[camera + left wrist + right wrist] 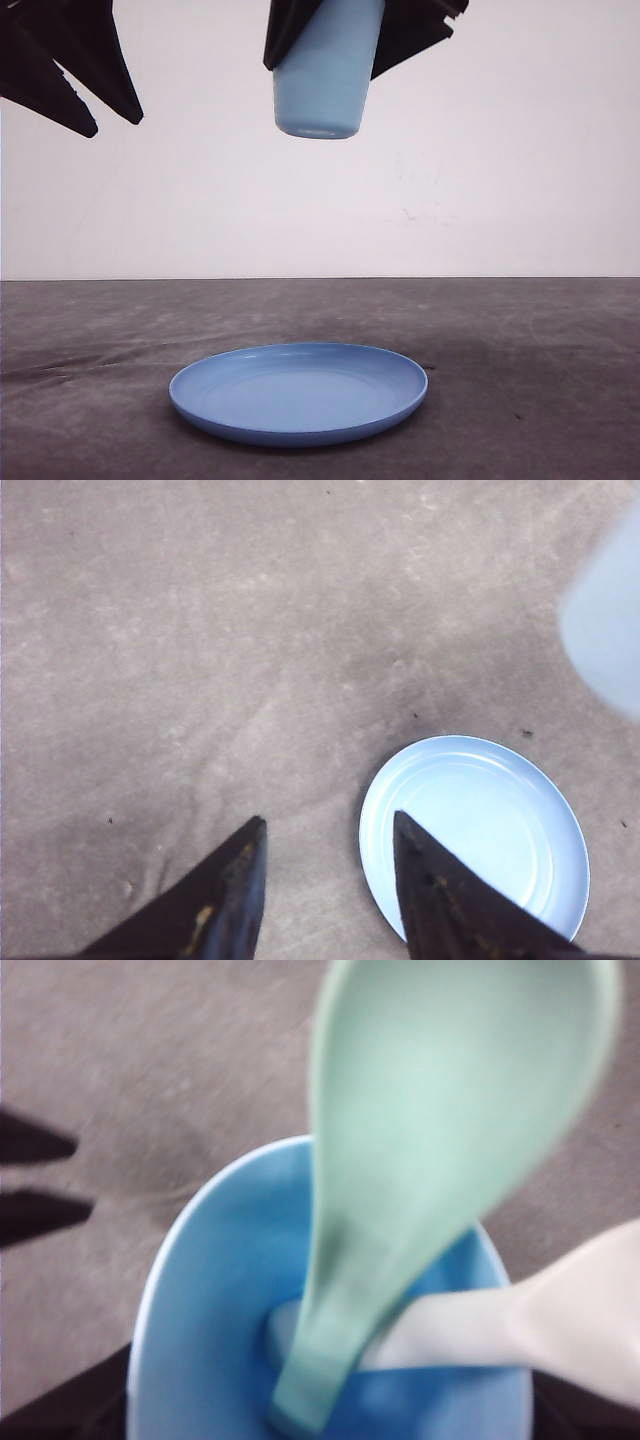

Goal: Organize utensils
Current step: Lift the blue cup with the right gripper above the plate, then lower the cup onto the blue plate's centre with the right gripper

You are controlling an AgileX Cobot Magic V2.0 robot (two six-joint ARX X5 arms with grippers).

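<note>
Right gripper (pixel 325 40) grips light-blue cup (pixel 322 75) aloft, directly above blue plate (pixel 300 392). Green spoon (pixel 430 1140) & white fork (pixel 520 1335) stand handle-down inside. Left gripper (pixel 325 880) hangs apart, released, empty.

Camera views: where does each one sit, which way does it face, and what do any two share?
Front view: low, facing forward; plate on table, right gripper holding cup aloft, left gripper.
Left wrist view: looks down past open left gripper at plate.
Right wrist view: looks into cup holding spoon and fork.
Shared: front and left wrist show plate.
</note>
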